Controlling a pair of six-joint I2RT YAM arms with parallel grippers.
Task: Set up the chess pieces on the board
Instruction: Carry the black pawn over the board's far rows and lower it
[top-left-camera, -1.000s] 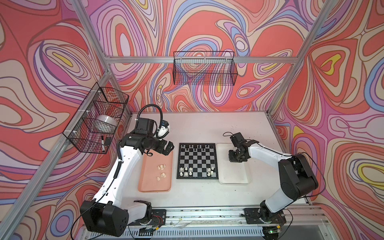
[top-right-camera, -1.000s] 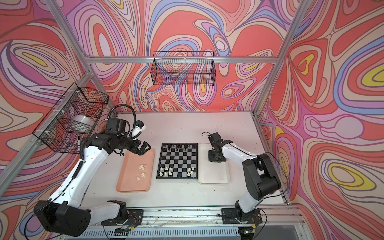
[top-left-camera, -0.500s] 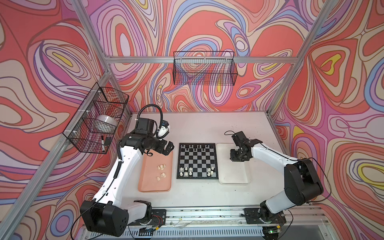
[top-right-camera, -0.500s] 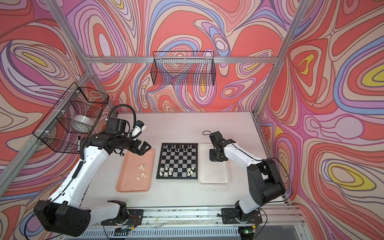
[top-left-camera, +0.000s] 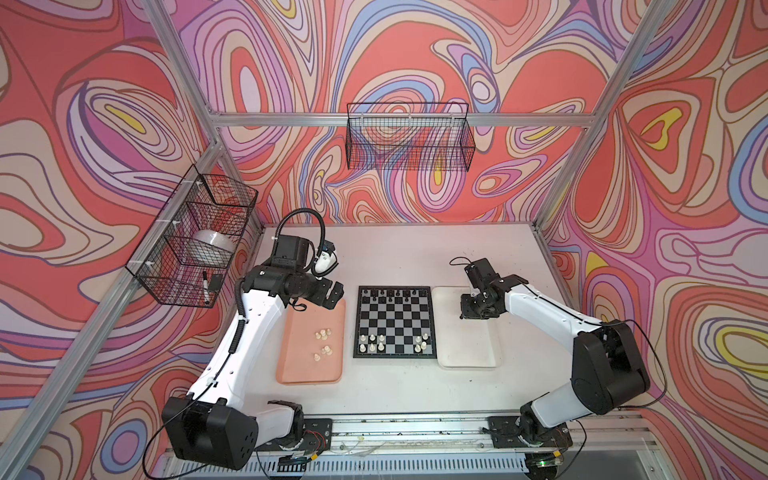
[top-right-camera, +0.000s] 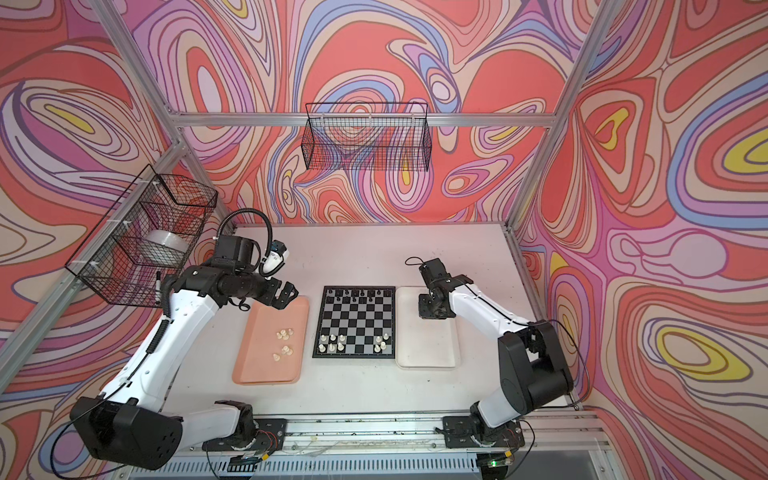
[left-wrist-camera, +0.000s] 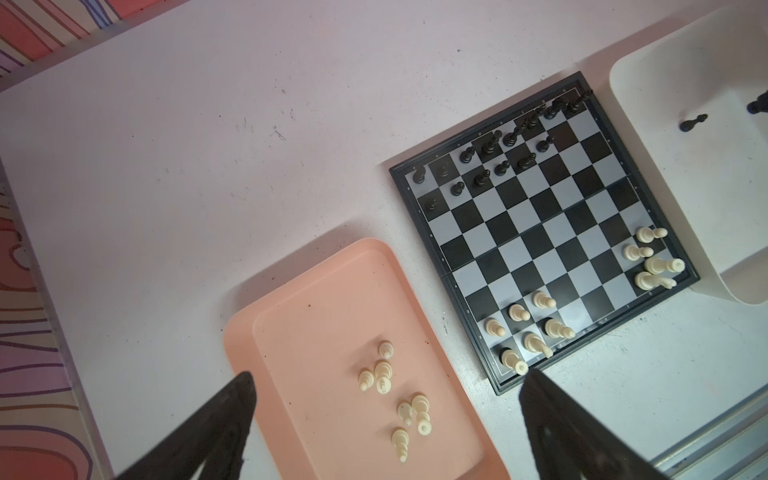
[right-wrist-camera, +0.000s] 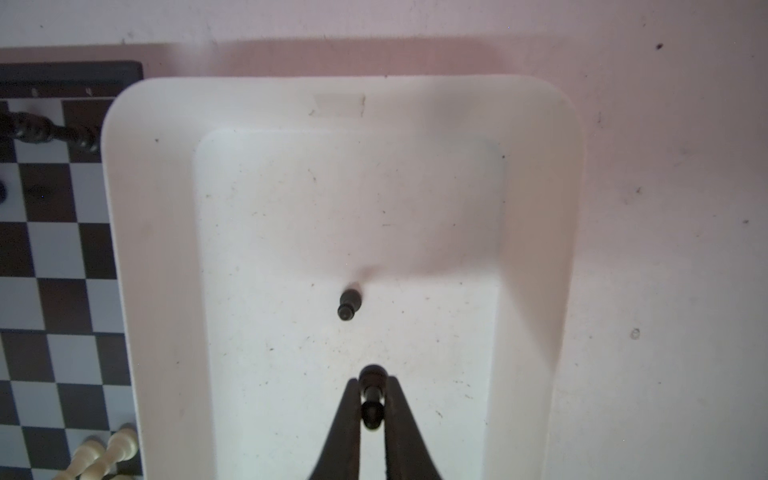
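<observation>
The table (top-left-camera: 395, 249) spreads beneath both my arms. On it, the pink tray (top-left-camera: 299, 365) lies under my left gripper (top-left-camera: 333, 293), which hangs above the tray's far end with its jaws spread wide and nothing between them. The white tray (top-left-camera: 469, 353) lies under my right gripper (right-wrist-camera: 372, 392). The board (top-left-camera: 395, 322) sits flat between my two grippers, flanked by the trays.

My right gripper points down into the white tray, its jaws pressed almost together and pinching a black pawn (right-wrist-camera: 372, 376) by the neck. I cannot tell whether the pawn's base touches the tray floor. A second black pawn (right-wrist-camera: 348, 305) sits on that floor just ahead of my right fingertips, apart from the held one.

Black men (left-wrist-camera: 490, 145) crowd the board's two rows farthest from my arm bases. Cream men (left-wrist-camera: 518, 311) stand on the near rows: six at the corner toward my left gripper, four at the corner toward my right. A handful of loose cream men (left-wrist-camera: 382, 374) lie in the pink tray below my open left fingers (left-wrist-camera: 232, 399).
</observation>
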